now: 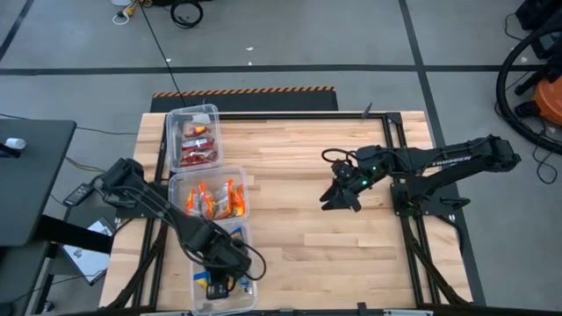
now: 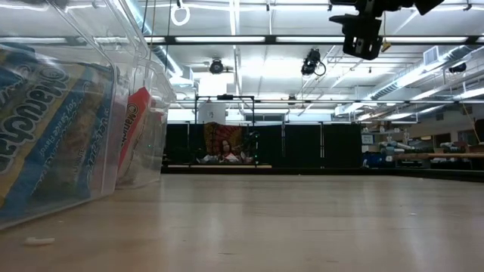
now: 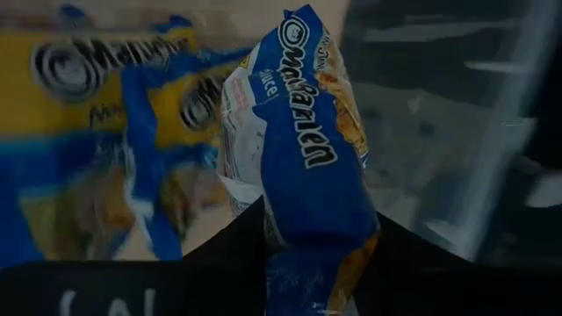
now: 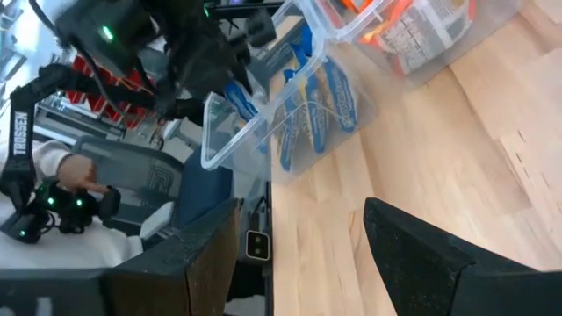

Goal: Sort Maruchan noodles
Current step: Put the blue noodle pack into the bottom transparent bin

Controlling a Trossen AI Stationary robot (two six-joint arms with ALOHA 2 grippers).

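Gripping a blue-and-yellow noodle packet [image 3: 307, 158] between its dark fingers [image 3: 219, 254], left claw [image 1: 219, 263] up above the clear bin [image 1: 251, 263] at the near end of the row along the counter [image 1: 307, 228]. Packet upright in the grip, pinched at its lower end, more blue-and-yellow packets [image 3: 97, 140] lying just behind it in that bin. Next bin [image 1: 244, 175] away from that claw filled with orange packets [image 1: 215, 202]; farthest bin [image 1: 215, 110] holding red packets [image 1: 198, 145]. Seen from counter height, blue-and-yellow packets pressed against the nearest clear wall, an orange one [image 2: 134, 125] behind it.

Hanging well above bare wood, right claw [image 1: 338, 197] well apart from the bins, fingers [image 4: 413, 254] spread with nothing between them. Glimpsed past that claw, beyond the counter's edge: a person's hand [image 4: 75, 171] on a control arm.
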